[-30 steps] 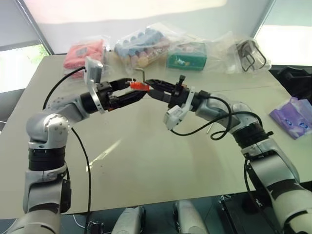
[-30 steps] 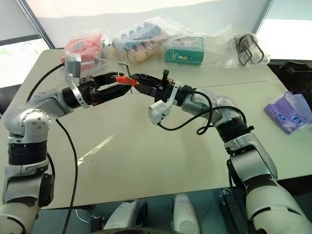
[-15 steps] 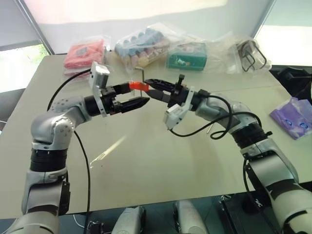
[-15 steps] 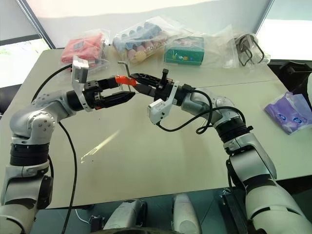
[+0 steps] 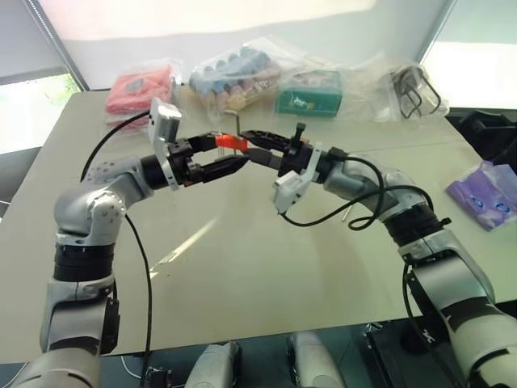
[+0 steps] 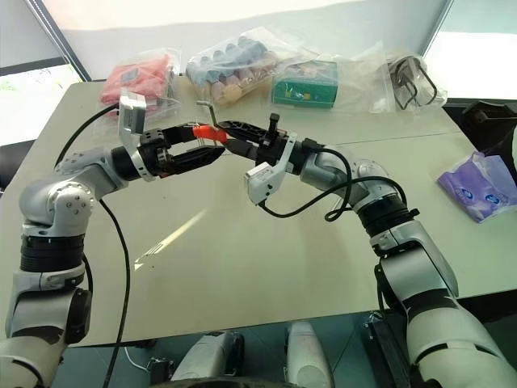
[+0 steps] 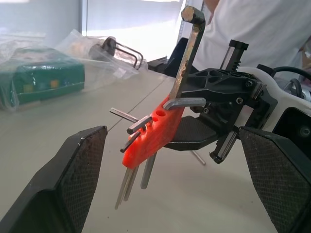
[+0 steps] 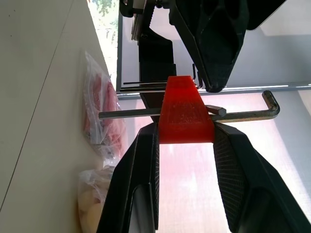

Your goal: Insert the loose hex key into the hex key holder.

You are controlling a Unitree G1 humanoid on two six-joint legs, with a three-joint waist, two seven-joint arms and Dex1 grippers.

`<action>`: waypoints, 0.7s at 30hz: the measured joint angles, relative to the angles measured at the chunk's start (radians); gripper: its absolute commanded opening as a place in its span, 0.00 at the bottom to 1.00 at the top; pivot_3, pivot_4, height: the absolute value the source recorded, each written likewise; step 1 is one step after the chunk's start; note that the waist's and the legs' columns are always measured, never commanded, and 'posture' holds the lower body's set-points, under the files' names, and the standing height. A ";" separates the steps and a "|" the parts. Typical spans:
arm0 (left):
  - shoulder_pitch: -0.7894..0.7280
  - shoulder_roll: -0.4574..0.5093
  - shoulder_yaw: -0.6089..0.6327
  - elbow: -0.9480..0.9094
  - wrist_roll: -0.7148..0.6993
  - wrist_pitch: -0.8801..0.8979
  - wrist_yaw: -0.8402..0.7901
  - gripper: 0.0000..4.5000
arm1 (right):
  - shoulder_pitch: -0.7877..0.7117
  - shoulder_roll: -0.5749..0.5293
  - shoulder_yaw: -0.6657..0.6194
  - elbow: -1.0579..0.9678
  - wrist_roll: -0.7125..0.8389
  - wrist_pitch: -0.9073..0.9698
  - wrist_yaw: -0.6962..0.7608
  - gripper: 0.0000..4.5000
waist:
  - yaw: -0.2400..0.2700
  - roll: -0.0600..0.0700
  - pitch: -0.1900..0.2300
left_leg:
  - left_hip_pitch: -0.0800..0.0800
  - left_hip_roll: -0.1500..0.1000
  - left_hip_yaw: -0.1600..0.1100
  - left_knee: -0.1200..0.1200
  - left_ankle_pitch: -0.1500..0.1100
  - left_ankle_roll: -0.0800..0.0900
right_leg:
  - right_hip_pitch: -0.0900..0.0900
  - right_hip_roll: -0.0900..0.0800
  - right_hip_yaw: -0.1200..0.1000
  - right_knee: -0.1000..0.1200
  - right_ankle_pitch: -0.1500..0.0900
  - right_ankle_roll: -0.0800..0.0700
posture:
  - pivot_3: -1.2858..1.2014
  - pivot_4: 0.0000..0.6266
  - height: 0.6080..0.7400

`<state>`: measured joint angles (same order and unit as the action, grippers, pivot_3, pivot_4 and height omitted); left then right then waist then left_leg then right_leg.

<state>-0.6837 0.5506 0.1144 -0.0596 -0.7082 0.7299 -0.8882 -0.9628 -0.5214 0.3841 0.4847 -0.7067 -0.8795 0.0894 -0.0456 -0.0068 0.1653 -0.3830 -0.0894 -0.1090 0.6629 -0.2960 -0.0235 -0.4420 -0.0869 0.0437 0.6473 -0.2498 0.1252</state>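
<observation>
The right claw is clamped on the hex key holder above the desk, only the end of the loose hex key in it. The left claw gapes empty alongside; a bump could unseat the key.

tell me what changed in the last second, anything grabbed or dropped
Very little. The left gripper, wide open throughout, dipped its fingers slightly below the hex key holder, then came back up beside it; it took hold of nothing. The right gripper stayed shut on the holder, with the loose hex key still standing with only its end in it. The bags on the table did not move.
</observation>
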 measured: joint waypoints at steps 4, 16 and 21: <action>0.000 0.000 0.000 0.000 0.001 -0.002 0.002 0.87 | 0.000 0.000 0.000 0.000 0.006 0.000 0.006 0.22 | 0.000 0.000 0.000 | 0.000 0.000 0.000 0.000 0.000 0.000 | 0.000 0.000 0.000 0.000 0.000 0.000 | 0.52 0.24 1.00; -0.008 -0.019 0.000 0.021 0.003 -0.019 0.004 0.04 | 0.009 -0.007 -0.007 -0.011 0.037 0.020 0.035 0.22 | 0.000 0.000 0.000 | 0.000 0.000 0.000 0.001 0.000 0.000 | 0.000 0.000 0.000 0.000 0.000 0.000 | 0.52 0.24 1.00; -0.008 -0.028 -0.004 0.021 0.009 -0.019 0.003 0.04 | 0.026 -0.009 -0.015 -0.025 0.053 0.027 0.053 0.22 | 0.001 0.000 0.000 | 0.000 0.000 0.000 0.001 0.000 0.000 | 0.000 0.000 0.000 0.000 0.000 0.000 | 0.52 0.24 1.00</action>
<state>-0.6912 0.5228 0.1106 -0.0383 -0.6997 0.7106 -0.8848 -0.9373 -0.5306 0.3694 0.4599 -0.6536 -0.8527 0.1426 -0.0450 -0.0068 0.1653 -0.3833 -0.0894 -0.1091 0.6634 -0.2960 -0.0234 -0.4419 -0.0870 0.0437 0.6474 -0.2498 0.1252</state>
